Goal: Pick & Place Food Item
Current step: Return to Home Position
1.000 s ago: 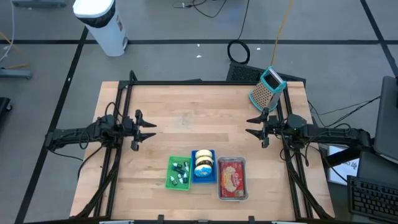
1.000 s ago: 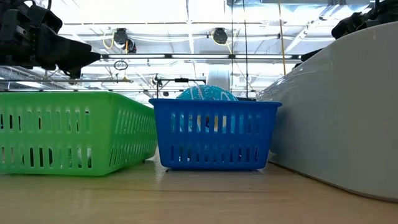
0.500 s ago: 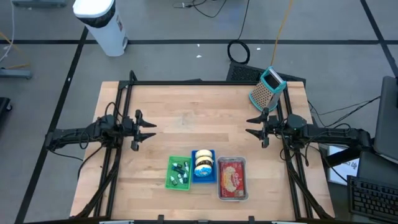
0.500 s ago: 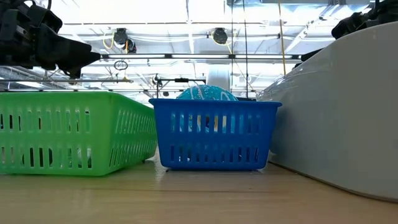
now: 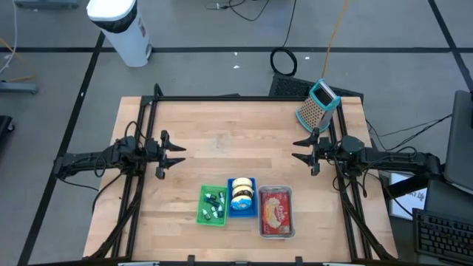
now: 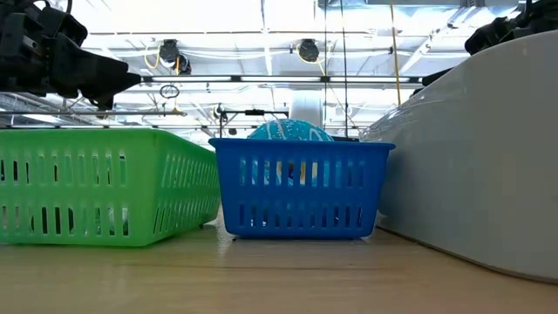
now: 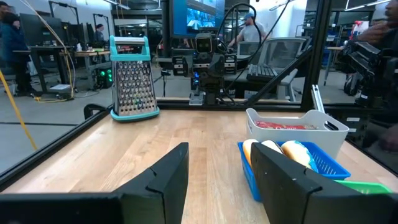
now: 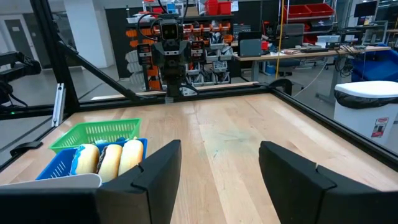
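**A:** Camera overhead first: where are the bottles (image 5: 214, 205)?

**B:** Lying jumbled in the green bin (image 5: 199, 210), near the front edge of the table (image 5: 236, 133). They're small, with dark and pale bits; I can't tell their colours beyond that. A blue basket (image 5: 242, 215) sits against the bin's right side, then a white tray (image 5: 260, 214) with a red packet.

**A:** And the claws?

**B:** The left gripper (image 5: 182, 156) hangs over the table's left side and the right gripper (image 5: 295, 150) over its right. They face each other, both partly open and holding nothing, well apart from the bin. A grater (image 5: 317, 103) stands at the far right corner.

**A:** Table-level camera?

**B:** Bin and basket stand side by side, with the tray's white wall at the right. The bin's slotted wall hides the bottles.

**A:** Wrist cameras?

**B:** Left wrist: a moderate gap between the fingers (image 7: 165, 180), nothing in it, with the grater, tray and basket ahead. Right wrist: its fingers are equally parted and empty. The bin lies ahead, and so does the basket, holding buns (image 8: 109, 158).
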Motion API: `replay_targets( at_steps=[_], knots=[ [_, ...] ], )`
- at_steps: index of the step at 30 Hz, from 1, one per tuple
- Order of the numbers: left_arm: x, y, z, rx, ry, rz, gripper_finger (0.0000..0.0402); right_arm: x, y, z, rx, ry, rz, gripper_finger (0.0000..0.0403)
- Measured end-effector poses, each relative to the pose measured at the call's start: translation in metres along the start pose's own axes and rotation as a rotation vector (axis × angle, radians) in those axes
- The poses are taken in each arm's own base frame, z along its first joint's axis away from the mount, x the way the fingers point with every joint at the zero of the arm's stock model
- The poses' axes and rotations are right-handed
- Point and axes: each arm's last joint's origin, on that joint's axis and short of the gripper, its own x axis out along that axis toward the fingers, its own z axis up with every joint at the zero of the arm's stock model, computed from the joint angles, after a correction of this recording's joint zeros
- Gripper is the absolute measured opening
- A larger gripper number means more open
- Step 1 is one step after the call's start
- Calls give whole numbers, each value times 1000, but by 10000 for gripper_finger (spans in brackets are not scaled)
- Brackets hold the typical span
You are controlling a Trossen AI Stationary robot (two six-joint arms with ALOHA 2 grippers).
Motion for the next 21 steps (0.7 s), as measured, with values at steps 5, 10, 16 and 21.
replay_targets(
  at_steps=[5, 10, 16, 21],
  knots=[
    [0, 0, 0, 0, 0, 0, 175, 0, 0, 0, 0, 0, 0, 208],
    [0, 0, 0, 0, 0, 0, 175, 0, 0, 0, 0, 0, 0, 210],
    [0, 0, 0, 0, 0, 0, 175, 0, 0, 0, 0, 0, 0, 209],
    [0, 0, 0, 0, 0, 0, 175, 0, 0, 0, 0, 0, 0, 209]
  ],
)
